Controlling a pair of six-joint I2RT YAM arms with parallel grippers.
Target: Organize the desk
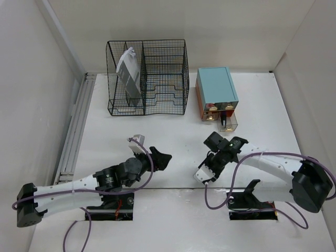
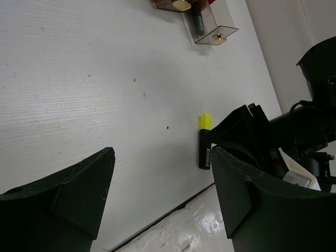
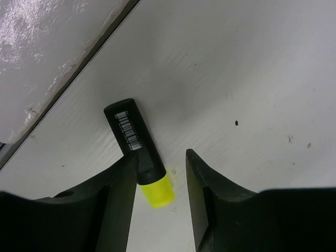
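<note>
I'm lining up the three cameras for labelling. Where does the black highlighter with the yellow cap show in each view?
Top external: not visible; the right hand seems to cover that spot.
Left wrist: highlighter right of centre, yellow cap up, beside the right hand.
Right wrist: lower centre, between the open fingers, close to one.
Shared landmark: the dark seam across the desk, in all three views.
</note>
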